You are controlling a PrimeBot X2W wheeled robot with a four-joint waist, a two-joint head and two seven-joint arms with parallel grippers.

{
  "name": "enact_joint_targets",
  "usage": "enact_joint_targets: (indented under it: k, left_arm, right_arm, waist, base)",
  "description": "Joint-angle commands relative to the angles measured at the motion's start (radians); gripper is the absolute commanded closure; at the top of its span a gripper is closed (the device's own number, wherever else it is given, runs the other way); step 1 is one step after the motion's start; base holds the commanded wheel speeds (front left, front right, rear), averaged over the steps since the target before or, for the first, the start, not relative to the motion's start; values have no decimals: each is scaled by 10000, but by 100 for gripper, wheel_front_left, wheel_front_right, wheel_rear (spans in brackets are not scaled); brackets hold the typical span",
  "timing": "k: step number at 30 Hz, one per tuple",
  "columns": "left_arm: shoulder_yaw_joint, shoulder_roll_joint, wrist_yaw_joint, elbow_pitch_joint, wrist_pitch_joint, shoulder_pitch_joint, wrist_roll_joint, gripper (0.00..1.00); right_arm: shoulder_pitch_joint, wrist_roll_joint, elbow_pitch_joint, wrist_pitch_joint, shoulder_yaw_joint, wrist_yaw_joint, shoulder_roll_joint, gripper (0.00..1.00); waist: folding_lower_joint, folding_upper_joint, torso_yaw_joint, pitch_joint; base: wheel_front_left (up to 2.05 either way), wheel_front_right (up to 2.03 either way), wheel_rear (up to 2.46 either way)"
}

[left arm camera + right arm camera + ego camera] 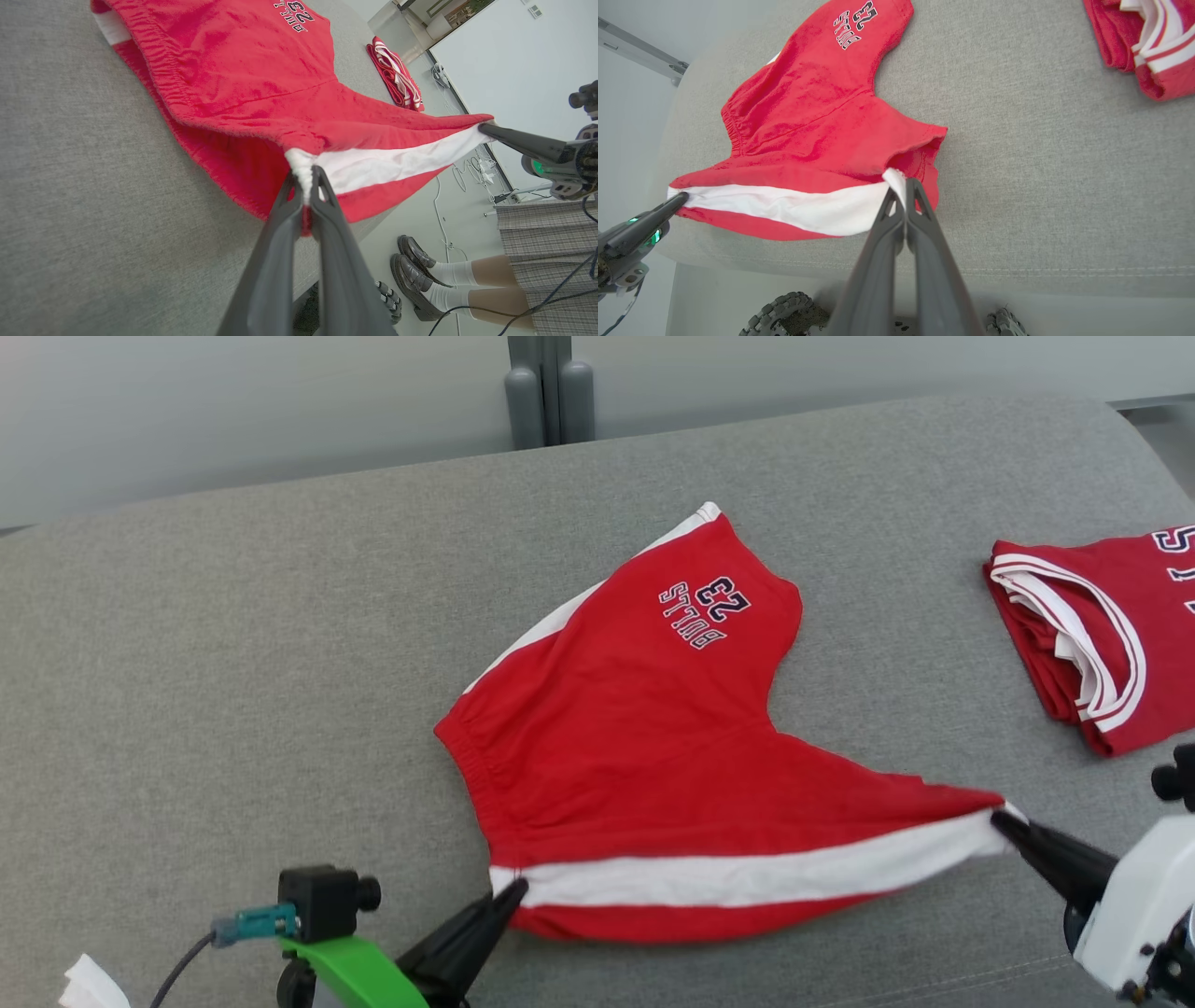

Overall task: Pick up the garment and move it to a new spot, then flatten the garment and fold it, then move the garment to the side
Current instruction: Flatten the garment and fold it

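Head view: left gripper point(512, 894) and right gripper point(1004, 821) each pinch the red shorts point(635, 747), held taut; flattening looks underway, while folding and moving aside likely remain.

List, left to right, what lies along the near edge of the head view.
Black wrist camera → left tool, shut on the red shorts at the waistband → white side stripe → right tool, shut on the shorts' leg hem. Folded red jersey left out: it overlaps the right tool sideways.
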Motion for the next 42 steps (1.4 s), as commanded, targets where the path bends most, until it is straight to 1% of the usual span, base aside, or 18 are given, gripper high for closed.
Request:
enact_joint_targets:
  k: [1,5,10,15,18,23,27,35,36,37,38,39,40,42]
  left_arm:
    - [179,-168,-67,125,-115,-414,97,100]
    - [468,-747,-187,734,-387,-946,88,100]
    - [957,-1493,-346,1772,-763,-1796,102,100]
    - [1359,-2175,-164,2851,-1062,-2543,431,100]
    - [1410,-2574,-121,3366,-1133,-2940,611,100]
    - [1467,-3231,-251,4038,-1194,-3476,851,100]
    - [1445,-3612,-396,4416,-1226,-3747,919,100]
    - [1557,-4117,-639,4974,-1271,-4126,1061,100]
    - [1566,-4159,-664,5013,-1277,-4150,1074,96]
    - [1577,-4188,-707,5071,-1282,-4187,1075,82]
    - [1592,-4206,-713,5119,-1288,-4215,1067,65]
    - [1621,-4236,-739,5179,-1292,-4225,1042,9]
    - [1634,-4271,-770,5222,-1294,-4221,999,0]
    - [1666,-4319,-795,5289,-1298,-4255,999,0]
  right_arm:
    - [-479,-198,60,-66,31,1,4,100]
    - [-1992,-761,788,-518,380,1,-159,100]
    - [-3932,-1023,2260,-1457,1169,0,-400,100]
    - [-5649,-1224,4060,-2586,1757,0,-700,100]
    - [-6498,-1400,5025,-3053,1974,0,-900,100]
    - [-7878,-1580,6545,-3961,2347,0,-1114,100]
    - [-8767,-1650,7563,-4383,2770,0,-1182,100]
    - [-9966,-1790,9192,-5026,3289,0,-1231,100]
    - [-10048,-1810,9336,-5093,3365,0,-1248,100]
    - [-10140,-1841,9495,-5156,3470,0,-1267,85]
    - [-10212,-1844,9603,-5249,3531,0,-1263,39]
    - [-10312,-1803,9747,-5401,3541,0,-1234,0]
    - [-10375,-1782,9864,-5501,3572,0,-1214,0]
    - [-10471,-1736,10103,-5684,3715,0,-1183,0]
  waist:
    - [1,0,125,147]
    - [1,0,345,365]
    - [1,0,725,761]
    - [1,0,1219,1242]
    - [1,0,1528,1551]
    - [1,0,2000,2131]
    - [1,0,2278,2507]
    - [1,0,2609,2953]
    - [1,0,2618,2973]
    - [1,0,2623,2995]
    - [1,0,2622,3005]
    - [1,0,2616,3012]
    - [1,0,2610,3011]
    - [1,0,2591,2990]
  base:
    - [0,0,0]
    - [0,0,0]
    - [0,0,0]
    - [0,0,0]
    - [0,0,0]
    - [0,0,0]
    - [0,0,0]
    - [0,0,0]
    - [0,0,0]
    - [0,0,0]
    - [0,0,0]
    - [0,0,0]
    - [0,0,0]
    - [0,0,0]
